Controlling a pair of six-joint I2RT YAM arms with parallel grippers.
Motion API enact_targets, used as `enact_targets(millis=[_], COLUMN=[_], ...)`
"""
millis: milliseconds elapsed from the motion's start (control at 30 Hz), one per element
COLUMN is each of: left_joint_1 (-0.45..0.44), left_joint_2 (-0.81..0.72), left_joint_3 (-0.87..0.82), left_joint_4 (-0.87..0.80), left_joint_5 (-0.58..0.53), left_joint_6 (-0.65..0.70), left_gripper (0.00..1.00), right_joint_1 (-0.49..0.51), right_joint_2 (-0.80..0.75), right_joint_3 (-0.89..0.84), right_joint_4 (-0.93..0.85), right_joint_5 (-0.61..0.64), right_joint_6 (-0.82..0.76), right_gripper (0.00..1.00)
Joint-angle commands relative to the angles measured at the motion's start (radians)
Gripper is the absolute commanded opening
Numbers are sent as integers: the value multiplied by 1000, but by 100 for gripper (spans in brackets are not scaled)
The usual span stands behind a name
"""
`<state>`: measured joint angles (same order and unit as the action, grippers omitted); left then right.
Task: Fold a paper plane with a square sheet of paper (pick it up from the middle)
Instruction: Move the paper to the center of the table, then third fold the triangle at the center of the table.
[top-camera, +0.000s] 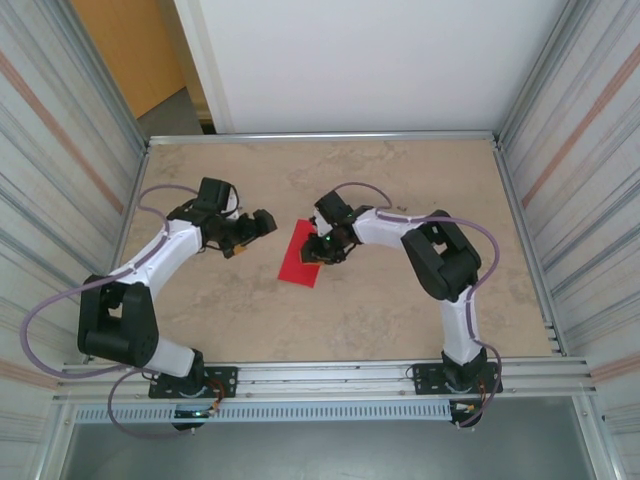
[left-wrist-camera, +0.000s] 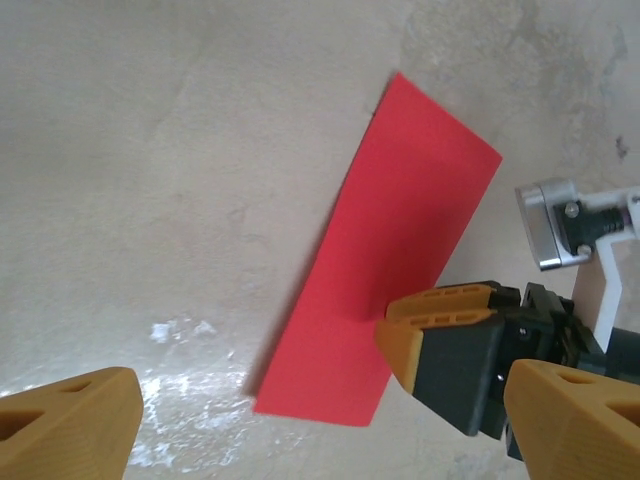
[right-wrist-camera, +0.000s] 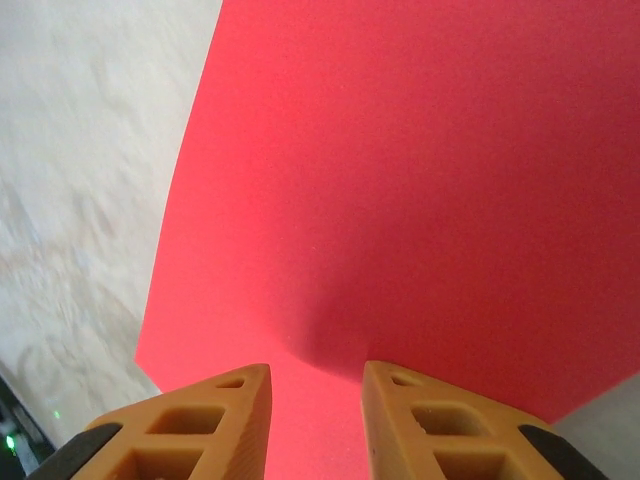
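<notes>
Nearest us, the right gripper (right-wrist-camera: 315, 372) has its jaws drawn to a narrow gap. Both orange fingertips (right-wrist-camera: 220, 405) are set down on the red paper (left-wrist-camera: 400, 240) by one of its long edges. The paper lies flat between the tips, and we cannot tell whether it is truly pinched. A little farther back and to the left, the left gripper (left-wrist-camera: 322, 390) stands wide open. It holds nothing and touches nothing, its jaws facing the paper from just beside it. The paper lies on the table (top-camera: 400, 320) between the two grippers as a long rectangle. Its long axis runs near to far, the far end leaning slightly right. We count one piece of paper and two grippers.
</notes>
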<state>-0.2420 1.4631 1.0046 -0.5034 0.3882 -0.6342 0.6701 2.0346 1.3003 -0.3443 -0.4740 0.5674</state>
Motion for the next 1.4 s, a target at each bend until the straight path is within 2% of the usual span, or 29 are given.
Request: enact_targets(millis=[0, 67, 167, 267, 367, 500, 733, 1233, 1367], left_joint_1=[-15, -46, -102, -147, -181, -202, -218, -224, -224], left_joint_2=[28, 41, 62, 73, 84, 103, 138, 272, 307], left_joint_3=[-37, -47, -53, -79, -114, -140, -153, -77, -56], left_joint_4=[72, 93, 100, 124, 163, 164, 185, 190, 233], left_joint_5=[116, 137, 159, 184, 210, 224, 266, 340, 386], left_joint_6=[-26, -39, -56, -81, -108, -107, -96, -7, 0], left_gripper=[91, 89, 86, 82, 78, 68, 59, 58, 54], right_joint_1=[-42, -68, -106, -126, -119, -100, -97, -112, -113], right_joint_2=[-60, -113, -203, -261, -269, -233, -193, -190, -189], right_joint_3=[-90, -115, -184, -260, -298, -295, -303, -314, -318], right_joint_4=[-92, -55, 83, 207, 265, 252, 252, 260, 261], right_joint_5=[-27, -47, -82, -57, -43, -34, -11, -16, -18], right_joint_6=[-118, -77, 66, 221, 300, 320, 335, 325, 324], right_gripper=[31, 31, 32, 31, 29, 26, 25, 25, 25])
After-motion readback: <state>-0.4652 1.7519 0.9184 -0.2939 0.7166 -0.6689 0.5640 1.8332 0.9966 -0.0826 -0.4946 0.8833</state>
